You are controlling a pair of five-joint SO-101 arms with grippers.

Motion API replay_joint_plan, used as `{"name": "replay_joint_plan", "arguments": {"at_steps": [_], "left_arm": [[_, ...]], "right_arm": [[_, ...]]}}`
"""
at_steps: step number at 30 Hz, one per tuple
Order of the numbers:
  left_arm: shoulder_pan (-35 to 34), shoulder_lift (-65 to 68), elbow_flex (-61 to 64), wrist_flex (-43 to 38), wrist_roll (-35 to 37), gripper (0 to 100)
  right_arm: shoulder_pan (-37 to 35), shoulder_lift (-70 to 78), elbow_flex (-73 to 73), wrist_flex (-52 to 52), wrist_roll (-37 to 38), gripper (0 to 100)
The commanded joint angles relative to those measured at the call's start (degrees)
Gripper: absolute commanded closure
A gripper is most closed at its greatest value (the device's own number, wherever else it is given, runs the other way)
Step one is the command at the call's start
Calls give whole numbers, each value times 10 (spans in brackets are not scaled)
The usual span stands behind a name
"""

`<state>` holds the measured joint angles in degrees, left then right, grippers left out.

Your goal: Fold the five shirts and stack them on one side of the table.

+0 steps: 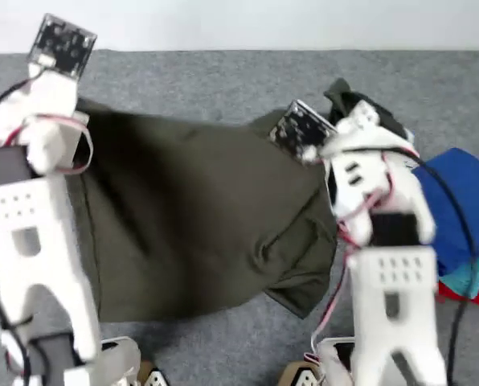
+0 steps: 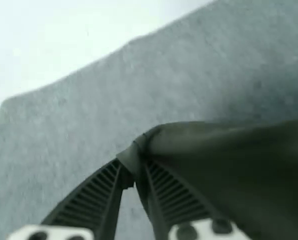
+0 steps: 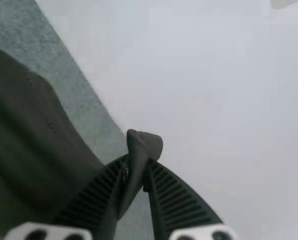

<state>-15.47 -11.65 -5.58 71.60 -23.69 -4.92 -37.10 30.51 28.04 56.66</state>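
- Both claws are clamped on cloth. The left claw [image 2: 133, 174] has its fingers nearly together, with a bunched corner of the olive shirt [image 2: 229, 165] pinched at the tips.
- And the other one?
- The right claw [image 3: 137, 167] has the same narrow grip. A folded nub of the olive shirt [image 3: 24, 135] sticks up past the tips.
- Where's the shirt overall?
- From the high view, the olive shirt [image 1: 199, 217] is spread above the middle of the surface [image 1: 223, 80], between the arms. The left arm [image 1: 30, 201] is at its far left corner and the right arm [image 1: 376, 217] at its far right corner. The near right corner is creased and rumpled.
- Flat or lifted?
- The corners look raised at the grips; can't tell how far. The rest hangs from the grips, with at most its near part on the surface.
- Stack?
- It's at the right edge of the surface, just beside the right arm. The blue shirt [image 1: 464, 189] is on top, with a teal piece [image 1: 464, 277] and a red piece [image 1: 474, 296] showing under it.
- Anything else?
- There's dark cloth [image 1: 348, 98] behind the right arm, by the olive shirt's far corner. Can't tell if it's separate. The surface is grey and felt-like, and a white wall [image 1: 264, 24] runs along the far edge.
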Motion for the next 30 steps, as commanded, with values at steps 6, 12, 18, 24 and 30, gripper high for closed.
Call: {"name": "replay_joint_plan", "arguments": {"at_steps": [6, 12, 18, 24, 30], "left_arm": [[3, 127, -1, -279, -3, 996], [2, 182, -2, -449, -3, 996], [4, 249, -57, -515, -3, 996], [0, 343, -109, -514, -5, 996], [-5, 380, -124, -493, -5, 996]], "right_arm": [[-1, 255, -44, -375, -3, 989], [5, 403, -161, -473, -2, 989], [8, 501, -273, -473, -2, 989], [3, 545, -296, -473, -1, 989], [5, 553, -292, -469, -1, 989]]}}
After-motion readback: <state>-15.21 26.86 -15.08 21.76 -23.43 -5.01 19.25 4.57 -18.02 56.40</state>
